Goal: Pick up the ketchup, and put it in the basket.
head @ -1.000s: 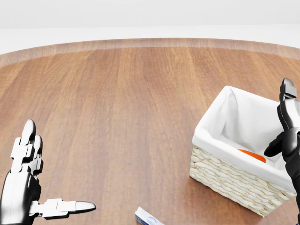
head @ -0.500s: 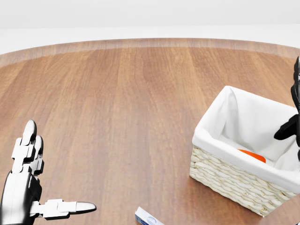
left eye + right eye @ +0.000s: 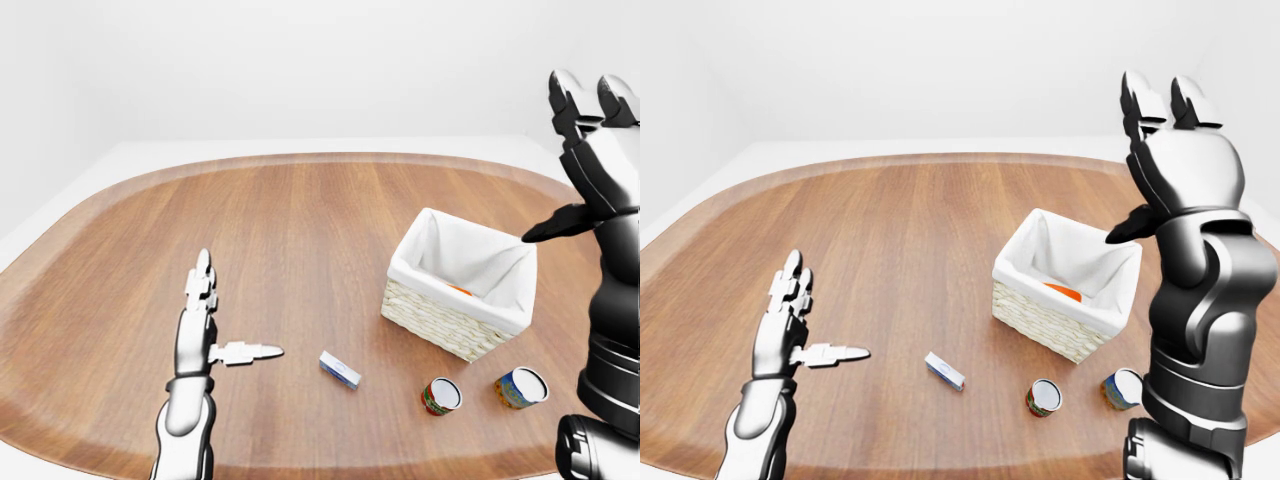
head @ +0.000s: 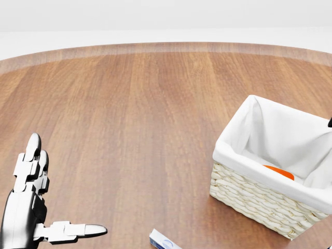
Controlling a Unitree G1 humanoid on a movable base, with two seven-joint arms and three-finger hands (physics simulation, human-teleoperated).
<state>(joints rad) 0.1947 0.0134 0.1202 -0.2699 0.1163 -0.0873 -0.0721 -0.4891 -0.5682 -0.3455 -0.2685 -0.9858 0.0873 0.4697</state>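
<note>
A red-orange thing, which looks like the ketchup (image 4: 278, 172), lies on the bottom of the wicker basket (image 3: 440, 328). The basket's white liner hides most of it. My right hand (image 3: 1135, 165) is open and empty. It is raised high above the basket's right side, fingers pointing up. In the head view only a dark tip of it shows at the right edge. My left hand (image 3: 240, 305) is open and empty, fingers straight and thumb spread, over the table far left of the basket.
A small white and blue box (image 3: 340, 369) lies on the wooden table (image 3: 300, 230) below and left of the basket. Two cans (image 3: 440, 395) (image 3: 520, 387) stand below the basket near the table's lower edge.
My right hand has risen and moved right, almost out of the head view. My left hand, the basket and the red-orange thing have not moved.
</note>
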